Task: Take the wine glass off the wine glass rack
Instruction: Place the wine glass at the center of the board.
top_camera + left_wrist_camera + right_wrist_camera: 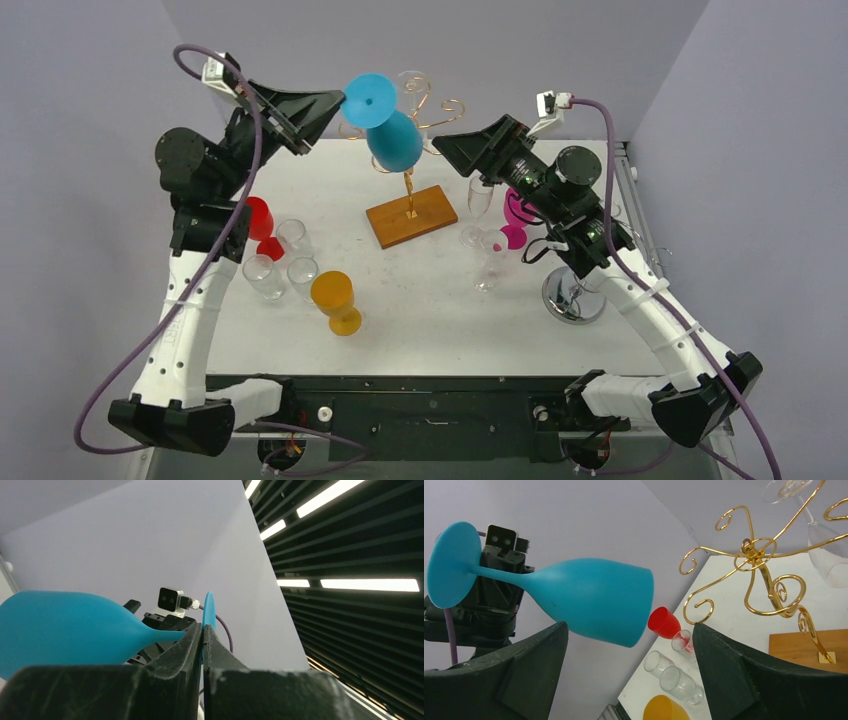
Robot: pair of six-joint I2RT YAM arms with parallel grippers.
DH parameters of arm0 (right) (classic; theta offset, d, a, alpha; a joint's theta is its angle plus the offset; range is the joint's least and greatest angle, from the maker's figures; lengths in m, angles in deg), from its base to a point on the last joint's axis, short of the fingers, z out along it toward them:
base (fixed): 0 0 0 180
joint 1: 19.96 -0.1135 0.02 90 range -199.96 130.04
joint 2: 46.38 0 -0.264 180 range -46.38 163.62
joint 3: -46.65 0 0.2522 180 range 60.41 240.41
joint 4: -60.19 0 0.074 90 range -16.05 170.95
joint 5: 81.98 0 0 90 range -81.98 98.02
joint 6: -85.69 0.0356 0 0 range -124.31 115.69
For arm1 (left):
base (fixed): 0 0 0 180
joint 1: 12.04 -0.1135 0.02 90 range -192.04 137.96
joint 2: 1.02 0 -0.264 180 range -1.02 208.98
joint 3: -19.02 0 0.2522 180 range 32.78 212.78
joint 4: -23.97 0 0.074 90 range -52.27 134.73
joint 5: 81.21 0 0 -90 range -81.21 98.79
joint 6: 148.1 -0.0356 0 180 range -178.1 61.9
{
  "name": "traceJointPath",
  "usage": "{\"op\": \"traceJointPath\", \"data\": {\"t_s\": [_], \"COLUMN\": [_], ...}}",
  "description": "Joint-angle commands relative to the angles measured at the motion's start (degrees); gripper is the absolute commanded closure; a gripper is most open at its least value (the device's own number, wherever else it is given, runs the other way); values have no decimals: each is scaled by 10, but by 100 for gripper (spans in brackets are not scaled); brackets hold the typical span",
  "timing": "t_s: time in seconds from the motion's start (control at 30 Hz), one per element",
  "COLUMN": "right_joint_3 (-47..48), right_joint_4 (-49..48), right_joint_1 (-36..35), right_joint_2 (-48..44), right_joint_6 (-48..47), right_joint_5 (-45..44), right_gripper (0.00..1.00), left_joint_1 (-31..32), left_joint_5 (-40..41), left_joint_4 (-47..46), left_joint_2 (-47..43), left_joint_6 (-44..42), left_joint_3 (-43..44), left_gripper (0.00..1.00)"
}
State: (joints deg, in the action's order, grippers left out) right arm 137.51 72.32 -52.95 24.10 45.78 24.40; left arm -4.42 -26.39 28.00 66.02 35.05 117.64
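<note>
A blue wine glass (393, 140) hangs tilted in the air, its bowl over the back of the table. My left gripper (340, 100) is shut on the rim of its round foot (208, 611), with both fingers pressed against the disc. The gold wine glass rack (412, 215) stands behind on its brown wooden base. In the right wrist view the blue glass (589, 600) lies left of the rack's curled arms (759, 565) and apart from them. My right gripper (440, 145) is open just right of the bowl, touching nothing.
A clear glass (824, 555) hangs at the rack's back. A red glass (260, 222), clear glasses (285, 262) and an orange glass (335, 298) stand front left. A pink glass (515, 215), more clear glasses (492, 262) and a chrome stand's round base (573, 297) sit right.
</note>
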Motion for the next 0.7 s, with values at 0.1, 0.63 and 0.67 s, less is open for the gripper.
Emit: {"op": "traceJointPath", "data": {"t_s": [0.1,0.63,0.67], "right_joint_3": [-47,-137,-138], "right_joint_4": [-142,-376,-386], "right_joint_1": [49,106,106], "right_joint_2": [-37,-45,-42], "right_joint_6": [48,206,214], "right_joint_5": [49,122,128], "right_gripper": [10,10,10], "left_joint_1": [87,140,142], "left_joint_5": [42,54,54], "left_joint_4": [-101,-224,-229], "left_joint_2": [68,159,162], "left_joint_6": [57,158,161], "left_joint_3": [68,114,117], "left_gripper": [100,100,100]}}
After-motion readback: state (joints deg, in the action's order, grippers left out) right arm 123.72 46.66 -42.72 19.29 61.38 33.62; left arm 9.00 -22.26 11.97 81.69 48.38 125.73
